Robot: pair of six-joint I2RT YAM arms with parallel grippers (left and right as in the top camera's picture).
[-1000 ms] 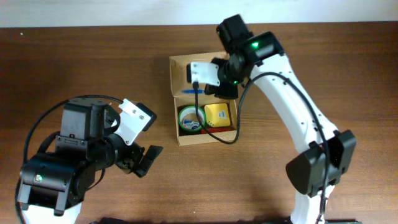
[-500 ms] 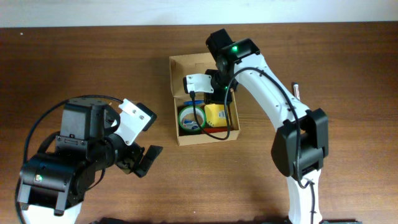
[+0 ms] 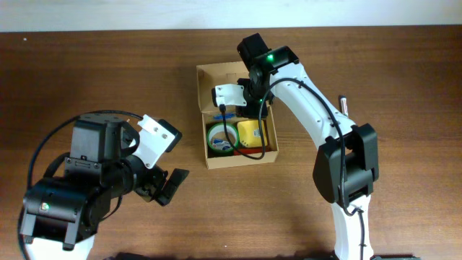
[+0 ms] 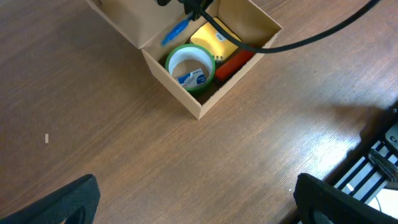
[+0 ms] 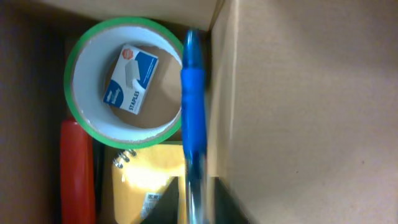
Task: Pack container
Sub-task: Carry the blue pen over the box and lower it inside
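The container (image 3: 216,76) is a tan cardboard box with its flap lid open, standing mid-table; it also shows in the left wrist view (image 4: 180,102). Inside lie a green tape roll (image 3: 220,137) around a small staples box (image 5: 130,78), a yellow notepad (image 3: 251,133) and a red marker (image 3: 263,150). My right gripper (image 3: 244,108) hovers over the box at the hinge. A blue pen (image 5: 193,93) stands between its fingers with a thin gap on each side. My left gripper (image 4: 199,205) is wide open over bare table, left of the box.
A dark pen (image 3: 343,105) lies on the table right of the box, beside the right arm. The open flap (image 5: 298,112) fills the right half of the right wrist view. Wooden table surrounds the box.
The right arm moved down and settled over the box with the blue pen. Its jaws have eased apart around the pen. The left arm has not moved.
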